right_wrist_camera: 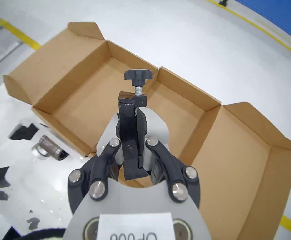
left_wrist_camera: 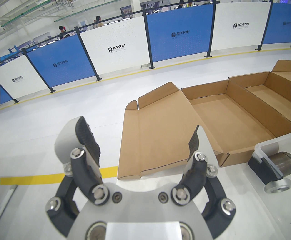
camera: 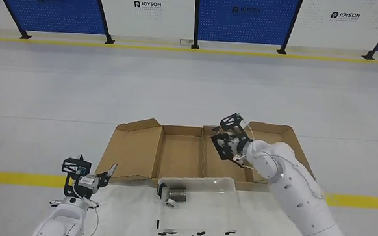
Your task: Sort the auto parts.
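Right gripper clamped on knobbed clamp; go low inside cardboard box before you release. Left gripper hangs open.

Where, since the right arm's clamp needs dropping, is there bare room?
The left brown cardboard tray and the right brown cardboard tray have bare floors inside their walls. The right gripper, shut on the black knobbed clamp, hangs over them. The clear plastic bin is free except its far left corner, where a metal cylinder lies.
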Available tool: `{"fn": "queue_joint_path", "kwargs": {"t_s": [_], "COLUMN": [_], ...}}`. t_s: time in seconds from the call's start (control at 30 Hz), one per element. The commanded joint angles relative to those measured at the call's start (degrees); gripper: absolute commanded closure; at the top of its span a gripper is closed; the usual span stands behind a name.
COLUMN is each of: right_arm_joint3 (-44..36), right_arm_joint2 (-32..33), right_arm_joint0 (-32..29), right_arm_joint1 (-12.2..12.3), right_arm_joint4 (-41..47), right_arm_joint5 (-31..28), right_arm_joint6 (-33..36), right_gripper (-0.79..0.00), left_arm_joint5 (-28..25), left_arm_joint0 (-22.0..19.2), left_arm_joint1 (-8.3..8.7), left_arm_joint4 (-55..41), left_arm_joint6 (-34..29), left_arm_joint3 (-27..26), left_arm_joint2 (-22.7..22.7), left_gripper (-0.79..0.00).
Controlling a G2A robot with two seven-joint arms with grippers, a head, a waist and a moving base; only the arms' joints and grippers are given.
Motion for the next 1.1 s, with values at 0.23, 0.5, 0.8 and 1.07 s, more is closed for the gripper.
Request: {"fn": "queue_joint_path", "kwargs": {"t_s": [0.23, 0.5, 0.8, 1.07], "right_arm_joint3": [12.68, 14.10, -1.17, -36.77], "right_arm_joint2": [-7.90, -10.04, -3.72, 8.86], "right_arm_joint0": [7.13, 8.03, 1.72, -19.54], "right_arm_joint1": [-4.16, -6.00, -3.68, 1.61], "right_arm_joint4": [-0.70, -2.18, -1.78, -8.72], "right_arm_joint5": [3.54, 6.11, 3.05, -3.72], "right_arm_joint6": [2.80, 1.13, 2.24, 3.42], "right_gripper": [0.000, -0.631, -0.785, -0.656], "left_arm_joint5": [0.00, 0.00, 0.00, 0.00], "left_arm_joint0": [0.00, 0.00, 0.00, 0.00], "left_arm_joint1": [0.00, 0.00, 0.00, 0.00], "left_arm_joint4": [0.00, 0.00, 0.00, 0.00], "left_arm_joint6": [0.00, 0.00, 0.00, 0.00], "left_arm_joint3": [0.00, 0.00, 0.00, 0.00], "left_arm_joint2": [0.00, 0.00, 0.00, 0.00], "left_gripper": [-0.785, -0.785, -0.785, -0.785]}}
